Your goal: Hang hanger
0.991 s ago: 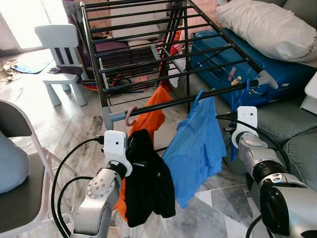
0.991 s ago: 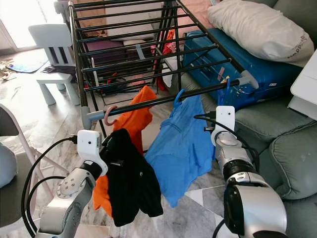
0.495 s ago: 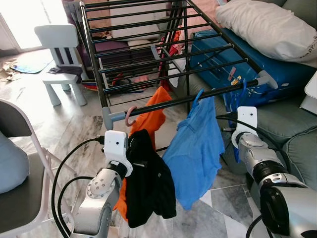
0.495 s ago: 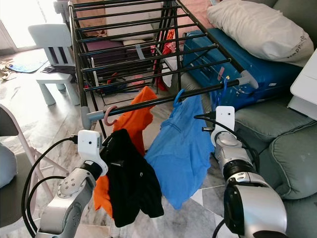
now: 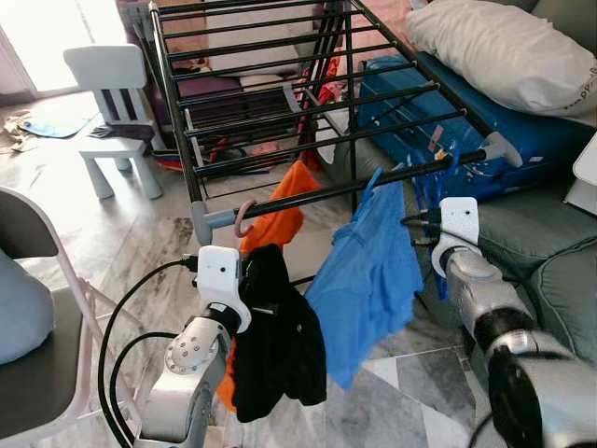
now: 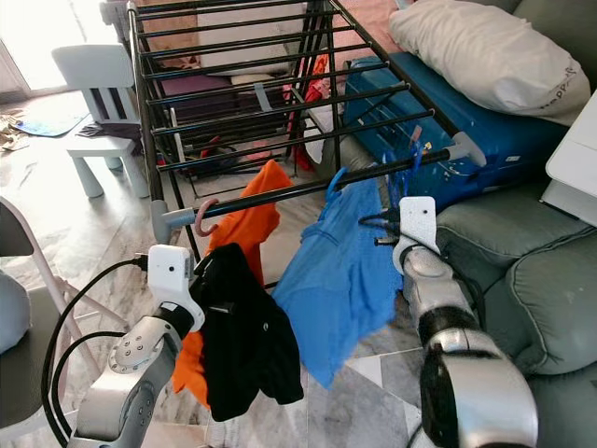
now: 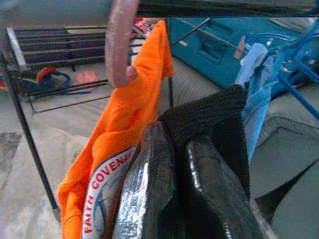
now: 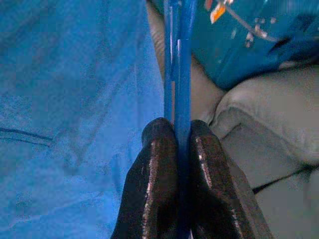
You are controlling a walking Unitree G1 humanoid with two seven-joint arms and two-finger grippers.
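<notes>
While the front rail of the drying rack already carries an orange shirt on a pink hook and a blue shirt on a blue hook, the left eye view shows the left gripper just below that rail, gripping a black garment that hangs from it, apparently kept low so it stays out of the way. Beside the blue shirt, near the rail's right end, the right arm lifts a blue hanger towards the rail (the task's own thing, its hook seemingly close to the bar, though I cannot tell if it has caught). From the left wrist view, the black fingers sit narrow, pinching black knit fabric, with the pink hook over the rail above. Looking along the right gripper, its fingers are pressed tight on the hanger's thin blue bar, a firm pinch that likely keeps the hanger from swinging as it goes up.
</notes>
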